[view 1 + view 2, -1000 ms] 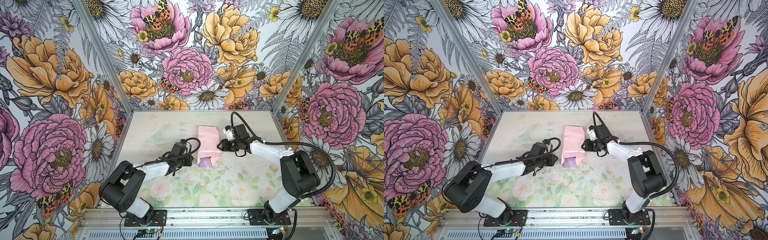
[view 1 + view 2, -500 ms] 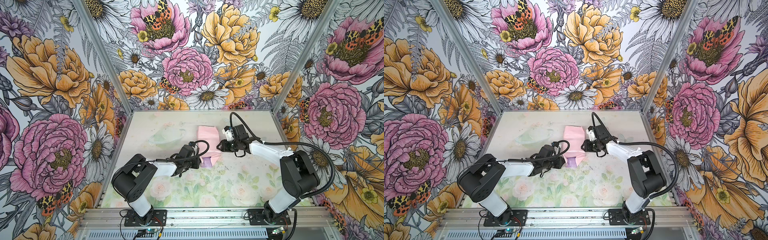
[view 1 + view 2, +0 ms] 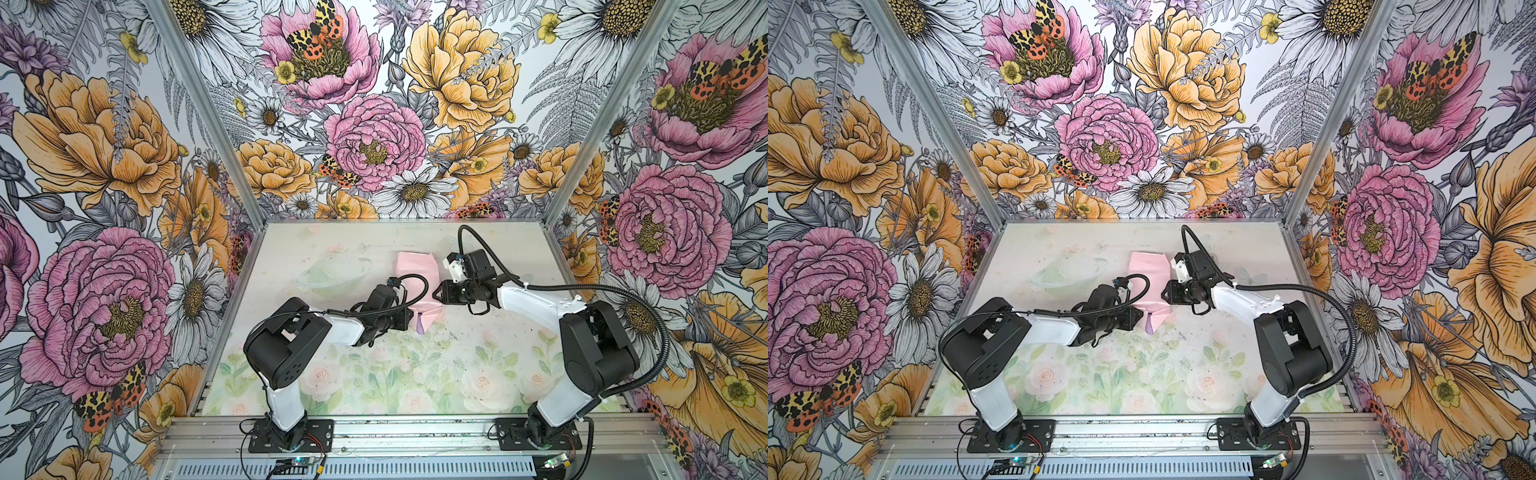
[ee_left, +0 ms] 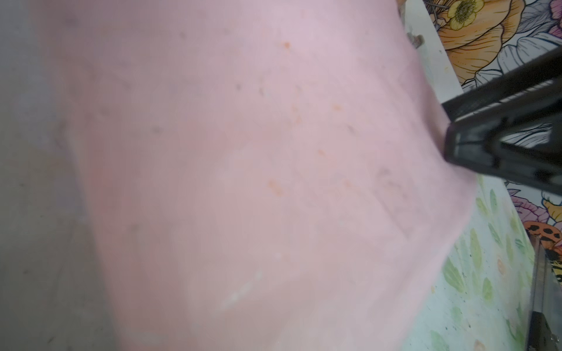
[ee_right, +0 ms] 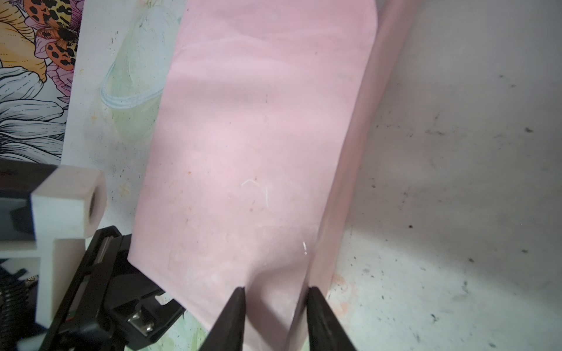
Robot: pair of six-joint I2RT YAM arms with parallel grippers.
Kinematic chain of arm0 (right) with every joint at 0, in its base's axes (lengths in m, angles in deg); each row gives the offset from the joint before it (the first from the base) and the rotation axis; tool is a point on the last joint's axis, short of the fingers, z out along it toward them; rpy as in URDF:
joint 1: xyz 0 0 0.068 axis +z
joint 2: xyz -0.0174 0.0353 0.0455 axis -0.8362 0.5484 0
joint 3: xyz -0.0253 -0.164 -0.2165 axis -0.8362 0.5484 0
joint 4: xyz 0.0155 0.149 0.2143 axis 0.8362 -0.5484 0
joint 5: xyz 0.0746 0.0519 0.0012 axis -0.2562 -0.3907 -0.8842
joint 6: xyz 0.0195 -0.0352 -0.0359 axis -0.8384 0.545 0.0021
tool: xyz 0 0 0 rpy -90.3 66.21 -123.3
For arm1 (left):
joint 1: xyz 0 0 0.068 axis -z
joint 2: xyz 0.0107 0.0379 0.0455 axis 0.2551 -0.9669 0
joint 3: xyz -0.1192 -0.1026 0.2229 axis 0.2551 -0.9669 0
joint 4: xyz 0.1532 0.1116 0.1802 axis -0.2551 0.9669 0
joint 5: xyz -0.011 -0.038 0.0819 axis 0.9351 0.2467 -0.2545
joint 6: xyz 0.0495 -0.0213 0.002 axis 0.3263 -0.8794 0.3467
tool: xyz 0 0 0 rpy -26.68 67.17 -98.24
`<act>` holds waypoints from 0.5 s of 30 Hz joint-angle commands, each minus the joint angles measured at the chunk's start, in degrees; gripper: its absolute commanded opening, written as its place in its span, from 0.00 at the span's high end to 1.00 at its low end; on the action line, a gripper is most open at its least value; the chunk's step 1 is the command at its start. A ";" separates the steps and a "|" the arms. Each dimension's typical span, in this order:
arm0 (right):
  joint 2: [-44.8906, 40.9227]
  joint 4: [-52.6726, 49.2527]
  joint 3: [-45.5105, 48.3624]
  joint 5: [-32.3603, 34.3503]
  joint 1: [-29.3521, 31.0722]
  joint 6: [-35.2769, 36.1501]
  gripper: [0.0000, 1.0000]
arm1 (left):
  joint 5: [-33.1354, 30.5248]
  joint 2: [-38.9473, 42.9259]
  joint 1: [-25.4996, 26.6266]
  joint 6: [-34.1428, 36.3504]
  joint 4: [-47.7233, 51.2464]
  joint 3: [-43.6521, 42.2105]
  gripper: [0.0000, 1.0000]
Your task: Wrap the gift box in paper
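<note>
Both top views look steeply down from high above the front rail (image 3: pixel 415 428), facing the flowered back wall (image 3: pixel 374 124). They stand far enough off to hold the whole counter (image 3: pixel 457 365) and the side walls (image 3: pixel 104 208), and they share almost the same scene, shifted slightly sideways. The left wrist camera sits very close against the pink paper (image 4: pixel 243 182), which fills most of its blurred picture and leaves a strip of counter at one edge. The right wrist camera looks past the tips of the right claw (image 5: pixel 275 288) along the paper toward a side wall, near but sharper. All four views share the paper and the counter beside it.
</note>
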 commanded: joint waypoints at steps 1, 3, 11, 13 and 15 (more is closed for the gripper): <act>-1.97 0.24 0.97 1.29 0.46 0.45 0.61 | -0.40 -0.58 -0.02 0.20 -3.60 1.16 0.78; -2.33 0.23 1.10 1.23 0.55 0.45 0.60 | -0.51 -0.54 0.02 0.21 -4.38 0.95 0.78; -6.14 0.23 1.85 1.83 0.73 0.28 0.56 | -0.79 -2.97 0.09 -0.02 -5.47 -0.14 0.77; -8.71 0.25 2.74 2.69 0.64 0.04 0.56 | -0.79 -3.25 0.01 0.11 -5.47 -0.02 0.77; -11.45 0.28 3.99 3.29 0.40 -0.57 0.56 | -0.71 -3.66 -0.04 0.02 -5.66 -0.05 0.77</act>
